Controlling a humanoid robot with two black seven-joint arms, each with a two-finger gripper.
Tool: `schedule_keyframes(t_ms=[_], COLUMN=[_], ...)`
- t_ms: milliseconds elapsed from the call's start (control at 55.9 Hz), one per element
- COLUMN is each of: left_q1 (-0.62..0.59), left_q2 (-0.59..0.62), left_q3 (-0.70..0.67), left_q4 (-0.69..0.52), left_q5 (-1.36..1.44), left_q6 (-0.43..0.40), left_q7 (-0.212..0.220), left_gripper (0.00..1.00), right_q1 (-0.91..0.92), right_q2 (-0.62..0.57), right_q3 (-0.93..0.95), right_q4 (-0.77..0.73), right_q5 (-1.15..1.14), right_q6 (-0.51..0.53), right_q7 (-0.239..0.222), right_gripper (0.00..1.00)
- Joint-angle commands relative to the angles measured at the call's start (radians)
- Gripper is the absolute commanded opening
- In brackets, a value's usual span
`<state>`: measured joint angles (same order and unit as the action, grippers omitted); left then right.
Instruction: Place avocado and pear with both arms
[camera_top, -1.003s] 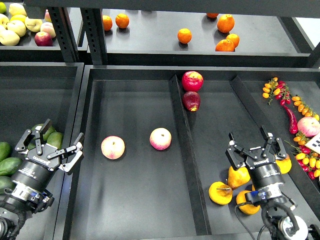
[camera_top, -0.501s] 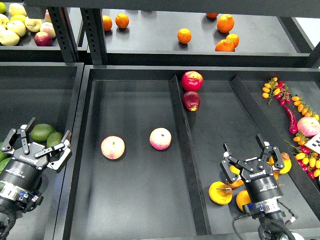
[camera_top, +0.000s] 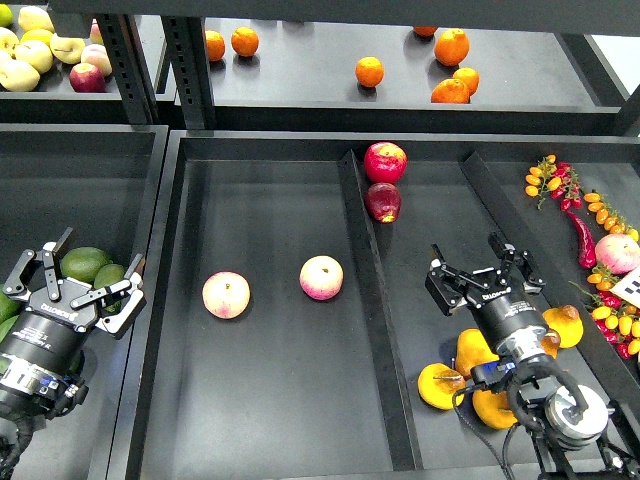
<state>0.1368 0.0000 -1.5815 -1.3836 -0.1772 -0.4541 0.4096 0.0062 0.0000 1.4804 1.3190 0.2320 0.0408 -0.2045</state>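
Note:
Several dark green avocados (camera_top: 84, 262) lie in the left bin, partly behind my left gripper (camera_top: 75, 281). That gripper is open and empty, just over and in front of them. Several yellow-orange pears lie in the right compartment's front: one (camera_top: 440, 386) at the left, one (camera_top: 474, 350) beside my right wrist, one (camera_top: 566, 325) to the right. My right gripper (camera_top: 485, 275) is open and empty, just behind the pears and above the tray floor. My forearm partly hides another pear.
Two pink-yellow apples (camera_top: 226, 295) (camera_top: 321, 277) lie in the middle compartment. Two red apples (camera_top: 385, 161) sit by the divider (camera_top: 365, 290). Oranges (camera_top: 369, 71) lie on the upper shelf. Cherry tomatoes and a red chili (camera_top: 580, 235) fill the right edge.
My left gripper moved left over the avocados and stays there, open. My right gripper dipped toward the pears, then rose and shifted back and left, still empty.

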Motion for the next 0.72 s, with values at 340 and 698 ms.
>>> schedule_keyframes(t_ms=[340, 698], left_q1=[0.001, 0.001], left_q2=[0.0, 0.0], left_q3=[0.009, 0.014], left_q4=[0.0, 0.0], left_q5=[0.001, -0.001], left_q6=[-0.011, -0.011], left_q7=[-0.002, -0.002], left_gripper=[0.99, 0.99], right_q1=[-0.046, -0.046], right_q2=[0.0, 0.0], right_q3=[-0.037, -0.035], right_q4=[0.003, 0.003], right_q5=[0.007, 0.013], right_q6=[0.148, 0.177], right_q7=[-0.006, -0.006], right_gripper=[1.0, 1.0])
